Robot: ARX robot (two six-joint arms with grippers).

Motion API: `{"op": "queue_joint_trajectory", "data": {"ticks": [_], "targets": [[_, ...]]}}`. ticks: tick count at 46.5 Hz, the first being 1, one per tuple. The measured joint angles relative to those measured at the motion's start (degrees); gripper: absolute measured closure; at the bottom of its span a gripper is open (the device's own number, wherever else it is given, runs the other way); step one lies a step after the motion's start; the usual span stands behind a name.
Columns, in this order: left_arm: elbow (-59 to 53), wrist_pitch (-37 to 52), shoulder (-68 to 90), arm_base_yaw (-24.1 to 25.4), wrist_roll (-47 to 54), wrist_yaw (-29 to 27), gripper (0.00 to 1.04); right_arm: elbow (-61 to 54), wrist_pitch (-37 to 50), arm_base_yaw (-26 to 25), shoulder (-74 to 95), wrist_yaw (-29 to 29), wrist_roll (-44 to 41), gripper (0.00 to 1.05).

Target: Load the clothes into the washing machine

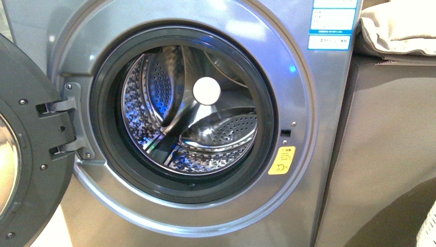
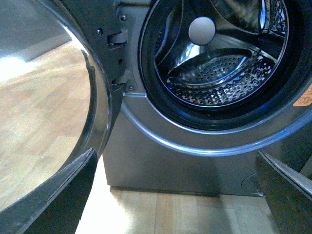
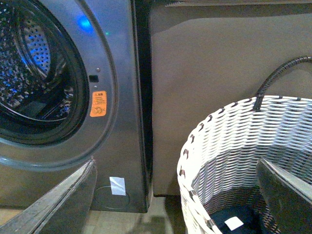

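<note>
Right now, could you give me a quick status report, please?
Left hand, right hand open, empty. Clothes in white basket. Washing machine door open, drum empty.

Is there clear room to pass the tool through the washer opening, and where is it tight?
Inside the dark gasket the drum holds only its steel paddles, so the opening is free. The wood floor before the washing machine is bare too. Tight spots: the hinge side, where the open door stands, and the white basket, with the clothes at its bottom.
</note>
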Motion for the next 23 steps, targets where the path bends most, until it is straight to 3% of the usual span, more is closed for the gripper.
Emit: {"op": "queue_joint_trajectory", "data": {"ticks": [3,4,8,15,23], "targets": [[0.00,0.00,0.00,0.00,0.00,-0.02,0.06,0.07,1.20,-2.67,1.51,-6.95,1.14,0.07],[0.00,0.00,0.00,0.00,0.00,0.00,0.06,0.22,3.37,-5.84,3.72,-14.47,1.86,0.07],[0.00,0.00,0.00,0.00,0.00,-0.02,0.06,2.03,12.48,-15.69,12.70,-27.56,3.76,0.07],[0.00,0.00,0.00,0.00,0.00,0.00,0.06,5.70,26.29,-26.05,27.10,-34.34,4.42,0.07],[0.00,0.00,0.00,0.00,0.00,0.00,0.06,10.21,38.66,-31.28,41.88,-36.81,4.52,0.07]]}}
